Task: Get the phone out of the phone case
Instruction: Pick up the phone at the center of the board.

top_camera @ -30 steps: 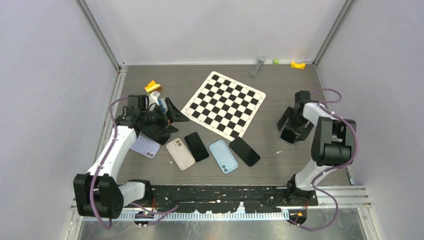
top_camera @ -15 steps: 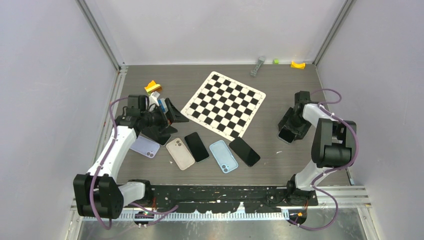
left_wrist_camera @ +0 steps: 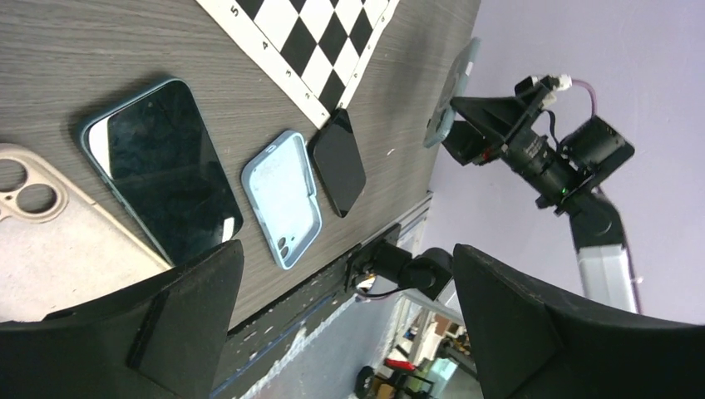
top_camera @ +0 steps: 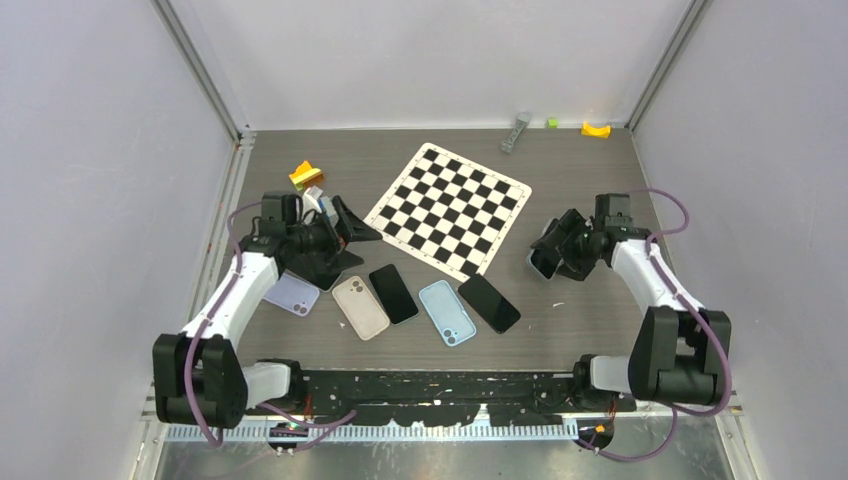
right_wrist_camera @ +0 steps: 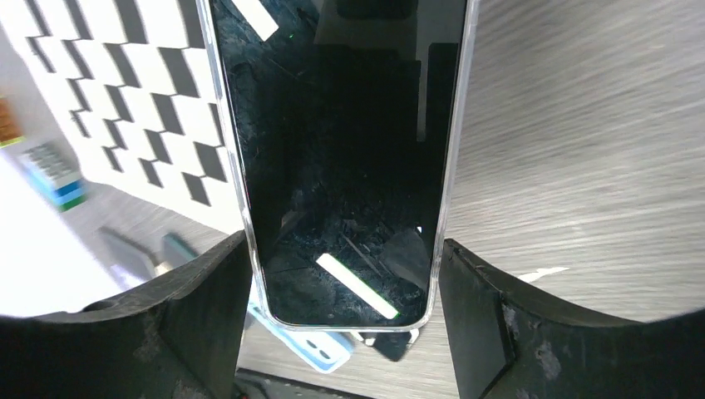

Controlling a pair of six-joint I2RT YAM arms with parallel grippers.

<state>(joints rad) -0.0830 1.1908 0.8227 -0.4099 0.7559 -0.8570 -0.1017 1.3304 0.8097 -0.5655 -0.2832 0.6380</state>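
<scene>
Plainly, through the right wrist camera we see the right fingers [right_wrist_camera: 191,332] closed on the long edges of a dark-screened phone [right_wrist_camera: 332,166]. It sits fully inside a clear plastic case [right_wrist_camera: 462,83], whose rim runs unbroken round the lower end. Both hang above the grey wood-grain bench [right_wrist_camera: 582,125], with a black-and-white checkerboard mat [right_wrist_camera: 108,100] at their 9 o'clock.

From the left wrist camera, the left fingers [left_wrist_camera: 166,332] stand wide and hold nothing. Below them lie a teal-cased phone [left_wrist_camera: 158,166], screen up, then a light blue empty case [left_wrist_camera: 283,195] at its 3 o'clock and a bare black phone [left_wrist_camera: 338,162] beyond that. We cannot tell whether those two were ever a pair.

Seen from above, the held phone is off the bench at 3 o'clock, tipped on edge. The left fingers hover at 9 o'clock beside a lavender phone or case [top_camera: 292,295], well apart from the right arm.

We judge the pick-up done and the real work not yet begun, since phone and case are one unit. Some second hold on the case, or a push at the phone's back, is what we think the separation needs.
</scene>
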